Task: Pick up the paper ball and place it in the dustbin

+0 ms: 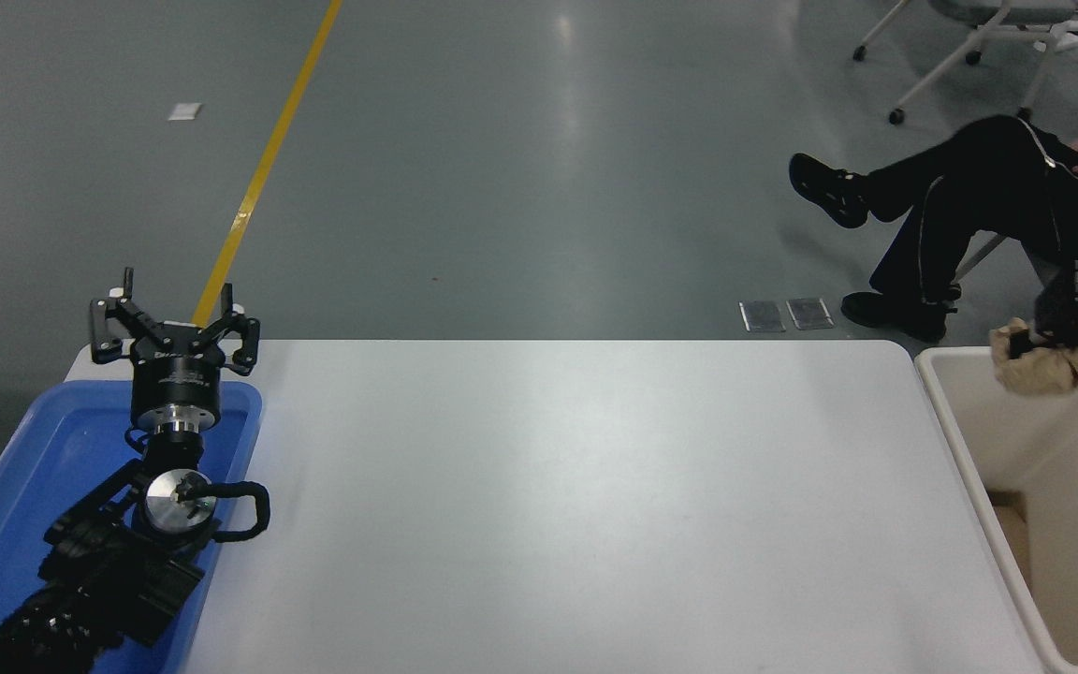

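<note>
Our right gripper (1030, 348) comes in at the right edge, clamped on the paper ball (1035, 370), which we hold above the far end of the dustbin (955, 421), so the drop is straight down; left gripper (174, 323) parked, fingers spread.

Left arm entered from the lower-left corner and pointed away from the camera, its left gripper (174, 323) raised with fingers spread apart. Right arm entered at the right edge; its right gripper (1044, 348) was closed around the paper ball (1035, 367), wrist largely cropped.
</note>
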`<state>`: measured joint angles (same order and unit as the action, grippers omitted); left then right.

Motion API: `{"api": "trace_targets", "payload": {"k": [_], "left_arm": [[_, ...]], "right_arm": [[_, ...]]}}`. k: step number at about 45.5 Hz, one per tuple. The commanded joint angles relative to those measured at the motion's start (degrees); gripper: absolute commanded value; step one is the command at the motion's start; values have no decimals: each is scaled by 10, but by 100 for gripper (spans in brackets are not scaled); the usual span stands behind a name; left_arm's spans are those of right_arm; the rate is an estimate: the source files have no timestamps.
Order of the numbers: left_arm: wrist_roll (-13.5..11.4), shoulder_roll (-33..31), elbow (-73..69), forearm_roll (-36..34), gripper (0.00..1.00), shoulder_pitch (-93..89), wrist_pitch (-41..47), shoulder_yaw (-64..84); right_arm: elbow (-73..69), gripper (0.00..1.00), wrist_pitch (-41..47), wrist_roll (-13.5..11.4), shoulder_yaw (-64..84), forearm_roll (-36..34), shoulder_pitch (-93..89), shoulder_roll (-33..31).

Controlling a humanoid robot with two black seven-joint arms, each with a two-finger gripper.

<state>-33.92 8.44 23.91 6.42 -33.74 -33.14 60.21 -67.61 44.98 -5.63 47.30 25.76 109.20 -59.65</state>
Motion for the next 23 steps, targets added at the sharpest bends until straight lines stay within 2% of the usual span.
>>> {"api": "trace_targets", "payload": {"k": [1,12,23], "left_arm": [[0,0,0,0,99,1,0,0],[0,0,0,0,99,0,0,0],[0,0,0,0,99,0,0,0]], "right_arm": [[224,0,-11,1,-189,-1,-281,60],[518,0,-45,3,-310,-11,-466,201],[595,0,-199,1,-305,-21,-574,280]]}}
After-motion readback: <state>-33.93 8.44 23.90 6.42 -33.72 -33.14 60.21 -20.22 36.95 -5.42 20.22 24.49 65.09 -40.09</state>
